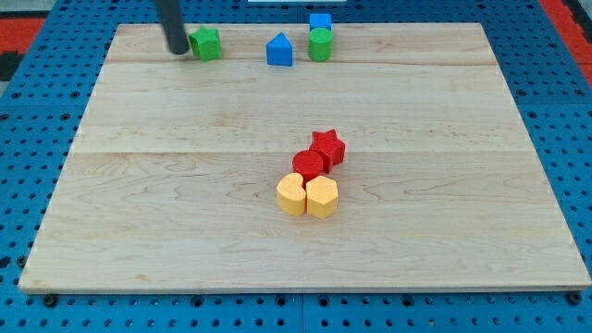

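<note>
My tip (pixel 177 52) rests on the wooden board near the view's top left, just left of a green star-like block (pixel 206 43), touching it or almost so. Further right along the top edge stands a blue house-shaped block (pixel 279 51). Beyond it a green cylinder (pixel 320 44) sits right below a blue cube (pixel 320 21). Near the board's middle a red star (pixel 327 147) touches a red round block (pixel 308 166). Below those, two yellow blocks sit side by side: a heart-like one (pixel 291 194) and a hexagonal one (pixel 322 196).
The wooden board (pixel 185 203) lies on a blue pegboard table (pixel 573 139). A red strip (pixel 18 28) shows at the view's top left corner and another at the top right.
</note>
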`<state>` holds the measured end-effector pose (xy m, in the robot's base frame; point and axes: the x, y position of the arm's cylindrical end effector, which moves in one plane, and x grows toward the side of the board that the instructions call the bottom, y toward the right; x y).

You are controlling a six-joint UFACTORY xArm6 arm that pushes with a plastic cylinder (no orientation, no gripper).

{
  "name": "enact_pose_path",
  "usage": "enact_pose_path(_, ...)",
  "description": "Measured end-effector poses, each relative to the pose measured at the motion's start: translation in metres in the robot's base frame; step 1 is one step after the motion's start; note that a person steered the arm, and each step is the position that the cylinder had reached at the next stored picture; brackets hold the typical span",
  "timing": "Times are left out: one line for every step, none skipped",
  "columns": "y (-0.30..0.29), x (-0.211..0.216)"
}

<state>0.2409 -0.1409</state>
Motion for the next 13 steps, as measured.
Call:
enact_pose_path(0.062, -0.009)
enact_pose_path(0.034, 0.014)
enact_pose_path(-0.005, -0.002)
enact_pose_path(0.016, -0.048)
enact_pose_path(0.064, -0.048)
enact_pose_path(0.115, -0.025)
enact_pose_path(0.111, -0.014)
enact_pose_path(0.093, -0.049)
enact_pose_path(0.093, -0.049)
enact_pose_path(0.142, -0.048)
enact_pose_path(0.197, -0.044)
enact_pose_path(0.237, -0.028)
enact_pose_path(0.297, -0.023)
